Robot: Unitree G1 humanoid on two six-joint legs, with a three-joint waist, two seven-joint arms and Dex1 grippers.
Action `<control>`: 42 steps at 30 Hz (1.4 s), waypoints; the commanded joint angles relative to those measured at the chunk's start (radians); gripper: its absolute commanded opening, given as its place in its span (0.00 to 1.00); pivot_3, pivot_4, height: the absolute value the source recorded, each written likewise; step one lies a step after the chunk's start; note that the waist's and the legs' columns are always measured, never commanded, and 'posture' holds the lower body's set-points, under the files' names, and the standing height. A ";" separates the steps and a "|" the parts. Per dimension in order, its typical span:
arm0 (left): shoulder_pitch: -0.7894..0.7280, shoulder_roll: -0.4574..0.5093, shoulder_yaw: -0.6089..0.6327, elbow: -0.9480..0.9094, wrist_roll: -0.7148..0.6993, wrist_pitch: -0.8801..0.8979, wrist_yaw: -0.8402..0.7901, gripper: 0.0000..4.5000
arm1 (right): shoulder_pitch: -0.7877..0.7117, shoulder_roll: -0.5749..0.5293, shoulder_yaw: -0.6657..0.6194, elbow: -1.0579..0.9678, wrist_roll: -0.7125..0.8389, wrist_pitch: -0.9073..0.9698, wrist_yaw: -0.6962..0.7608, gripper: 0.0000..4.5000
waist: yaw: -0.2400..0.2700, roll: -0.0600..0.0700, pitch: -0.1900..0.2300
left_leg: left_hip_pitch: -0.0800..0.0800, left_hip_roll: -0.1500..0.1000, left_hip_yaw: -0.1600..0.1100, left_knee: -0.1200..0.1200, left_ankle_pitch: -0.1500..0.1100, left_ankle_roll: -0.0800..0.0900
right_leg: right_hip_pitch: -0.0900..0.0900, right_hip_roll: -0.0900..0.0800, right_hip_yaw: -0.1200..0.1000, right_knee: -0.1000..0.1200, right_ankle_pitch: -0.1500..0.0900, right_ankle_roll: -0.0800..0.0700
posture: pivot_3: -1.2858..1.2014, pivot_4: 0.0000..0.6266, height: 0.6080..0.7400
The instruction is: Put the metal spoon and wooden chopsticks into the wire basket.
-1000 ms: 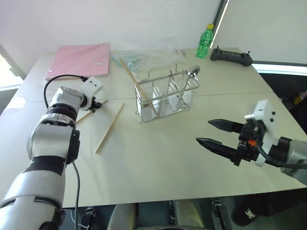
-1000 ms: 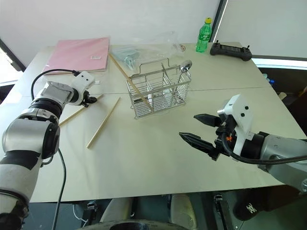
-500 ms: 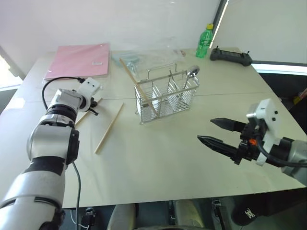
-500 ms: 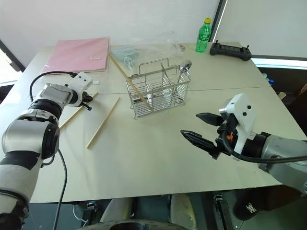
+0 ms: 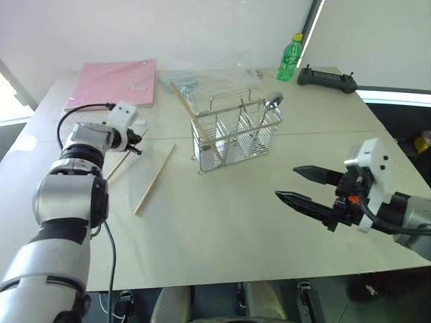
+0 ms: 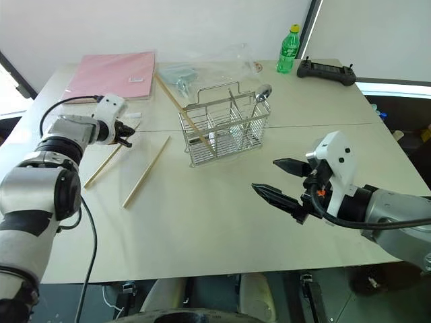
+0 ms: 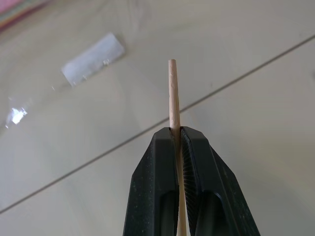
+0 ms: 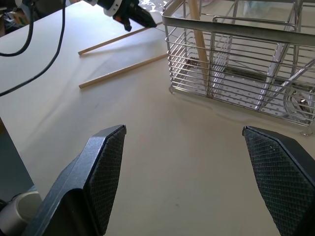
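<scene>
Two chopsticks are out on the surface (image 5: 222,229) at left of frame: our left tool (image 7: 176,132) clamps one chopstick (image 7: 173,93), the other chopstick (image 5: 154,179) lies loose beside it. Third chopstick (image 5: 192,118) and metal spoon (image 5: 269,105) stand in the wire basket (image 5: 236,138), upper centre. Right tool (image 5: 304,186) hangs open, lower right.

Left arm (image 5: 67,202): silver-grey rounded segments joined by black bands, trailed by a black cable. Each wrist is capped by a white camera housing. Right gripper (image 5: 303,188): two black tapered fingers with cross-hatched pads, orange detail at the base.
</scene>
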State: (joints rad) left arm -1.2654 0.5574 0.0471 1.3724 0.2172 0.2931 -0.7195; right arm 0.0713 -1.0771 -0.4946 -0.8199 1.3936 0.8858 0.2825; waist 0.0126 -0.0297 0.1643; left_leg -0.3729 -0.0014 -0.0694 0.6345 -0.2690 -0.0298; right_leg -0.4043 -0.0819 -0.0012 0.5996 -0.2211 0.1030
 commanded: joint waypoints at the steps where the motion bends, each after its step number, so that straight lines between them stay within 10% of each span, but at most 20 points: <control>1: -0.047 0.032 0.031 -0.040 -0.046 0.003 -0.039 0.01 | -0.002 0.014 0.000 -0.016 -0.015 -0.029 0.005 0.87 | -0.001 0.000 0.000 | 0.000 0.000 0.000 0.000 0.000 0.000 | 0.000 0.000 0.000 0.000 0.000 0.000 | 0.52 0.24 0.91; 8: -0.117 0.034 0.033 -0.087 -0.080 -0.021 -0.098 0.01 | -0.031 0.045 0.058 -0.001 -0.070 -0.052 0.020 0.87 | -0.001 0.000 0.000 | 0.001 0.000 0.000 0.000 0.000 0.000 | 0.000 0.000 0.000 0.001 0.000 0.000 | 0.52 0.24 0.91; 14: -0.234 0.007 0.283 -0.249 -0.397 -0.037 -0.198 0.01 | -0.046 0.062 0.080 0.009 -0.095 -0.055 0.020 0.87 | 0.000 -0.002 0.001 | -0.003 0.000 -0.002 0.003 0.000 0.000 | 0.000 0.000 -0.001 -0.001 0.000 0.000 | 0.52 0.24 0.91; 24: -0.117 -0.117 0.462 -0.993 -0.900 0.388 -0.089 0.01 | 0.002 0.058 0.038 -0.005 -0.083 -0.047 0.010 0.87 | -0.012 0.000 0.000 | 0.001 0.001 -0.002 0.002 0.000 0.001 | 0.000 0.001 0.000 0.004 0.000 0.001 | 0.52 0.24 0.91; 42: 0.136 -0.392 0.206 -1.152 -0.835 0.172 0.049 0.01 | 0.032 0.063 0.001 -0.033 -0.039 -0.060 -0.048 0.87 | 0.000 0.001 0.000 | -0.001 -0.003 -0.006 0.011 -0.001 0.002 | 0.009 0.001 0.001 -0.003 -0.003 -0.003 | 0.52 0.24 0.91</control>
State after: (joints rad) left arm -1.1276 0.1668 0.2668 0.2734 -0.6300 0.5110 -0.6714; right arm 0.1015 -1.0200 -0.4534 -0.8232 1.3363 0.8447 0.2420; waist 0.0123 -0.0282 0.1641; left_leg -0.3734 -0.0043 -0.0754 0.6449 -0.2706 -0.0272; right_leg -0.3957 -0.0804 -0.0007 0.5969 -0.2239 0.0994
